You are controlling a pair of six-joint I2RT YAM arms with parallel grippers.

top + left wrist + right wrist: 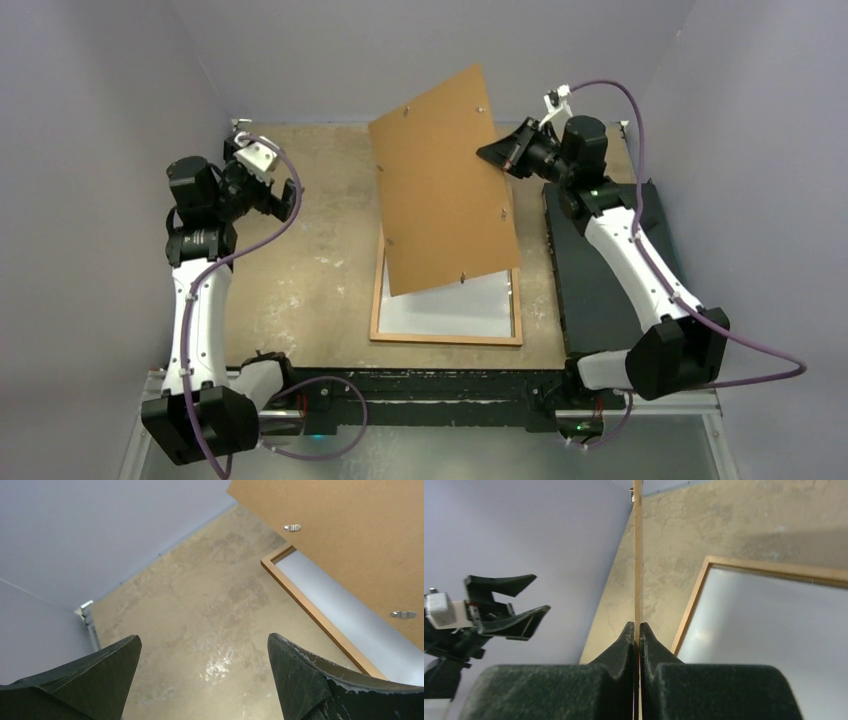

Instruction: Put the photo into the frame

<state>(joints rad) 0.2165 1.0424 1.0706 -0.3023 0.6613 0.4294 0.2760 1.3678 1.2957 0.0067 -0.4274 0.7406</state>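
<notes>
jaws spread wide and gripping nothing, the left gripper (203,639) hangs over the bare left part of the worn beige table top (320,260), well apart from everything else; i judge it is on the move, ready for whatever needs picking up or steadying next. moving to the middle, the thin-railed orange-brown wooden picture frame (445,339) lies flat on the table near the front edge, and a pale whitish panel (450,305) fills its opening. whether that panel is the photo lying face down or only glazing i cannot tell, and no printed picture shows anywhere else. above the frame's far half, the plain brown rectangular backing board (445,190) is raised and tilted, its lower edge down by the frame and its upper edge lifted toward the back wall, with small metal turn-tabs (292,528) showing on its face. it is probably held up like this to leave the frame's opening exposed so the photo can go in or be checked. to its right, the right gripper (490,153) is clamped tight on the board's thin right edge, and this pinch alone keeps it aloft. farthest right, a black rectangular slab (590,290) lies flat under the right arm.
</notes>
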